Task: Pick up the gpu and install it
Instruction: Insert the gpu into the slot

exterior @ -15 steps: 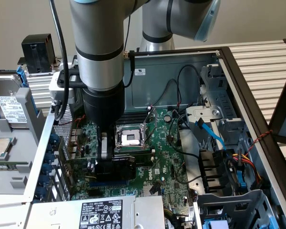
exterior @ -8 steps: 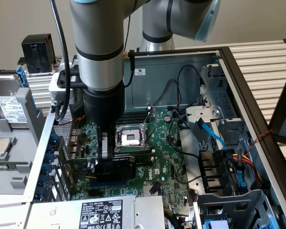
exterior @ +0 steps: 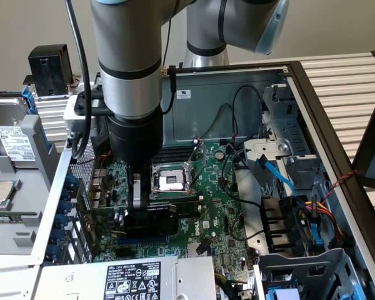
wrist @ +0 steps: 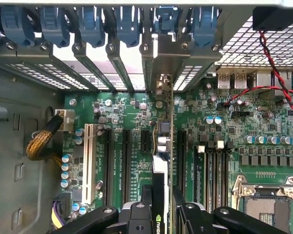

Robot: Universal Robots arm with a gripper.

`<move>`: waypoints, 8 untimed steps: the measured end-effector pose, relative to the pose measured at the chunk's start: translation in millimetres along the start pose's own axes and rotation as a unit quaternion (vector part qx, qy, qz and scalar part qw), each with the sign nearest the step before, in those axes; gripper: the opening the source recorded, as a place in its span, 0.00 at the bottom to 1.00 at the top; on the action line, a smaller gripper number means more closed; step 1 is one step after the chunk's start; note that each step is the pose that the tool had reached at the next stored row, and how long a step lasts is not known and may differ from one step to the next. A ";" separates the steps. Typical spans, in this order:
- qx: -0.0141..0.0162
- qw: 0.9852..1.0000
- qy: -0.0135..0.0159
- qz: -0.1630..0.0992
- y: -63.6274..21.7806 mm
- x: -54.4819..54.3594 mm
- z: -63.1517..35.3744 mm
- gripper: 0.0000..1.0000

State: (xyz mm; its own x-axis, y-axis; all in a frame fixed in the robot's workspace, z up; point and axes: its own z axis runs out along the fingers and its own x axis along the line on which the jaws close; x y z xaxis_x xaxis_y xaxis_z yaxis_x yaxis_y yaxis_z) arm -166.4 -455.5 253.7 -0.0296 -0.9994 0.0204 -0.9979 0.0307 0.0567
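Gpu [wrist: 162, 141] stands edge-down over the motherboard [wrist: 132, 109], pinched by the gripper [wrist: 162, 202]. Installing is in hand, and the card seems not fully seated. Seating calls for straight, even downward pressure.

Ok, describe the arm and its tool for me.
The arm is silver-grey tubes with black joint bands and a pale blue cap; a black cable runs alongside. The tool has black linked fingers with round screw heads.

The gpu [wrist: 159, 214] bears a pale logo (the power supply label [exterior: 134, 278] has unreadable print).
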 end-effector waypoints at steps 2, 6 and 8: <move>0.000 1.000 0.000 0.000 0.0 0.0 0.0 0.27; 0.000 1.000 0.000 0.000 0.3 0.0 0.0 0.27; 0.000 1.000 0.000 0.000 0.6 0.0 0.0 0.27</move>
State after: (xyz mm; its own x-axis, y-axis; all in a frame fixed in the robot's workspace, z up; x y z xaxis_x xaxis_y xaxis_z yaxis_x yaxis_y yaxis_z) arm -167.1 -455.5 253.7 -0.0296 -0.9994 0.0204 -0.9979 0.0307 0.0566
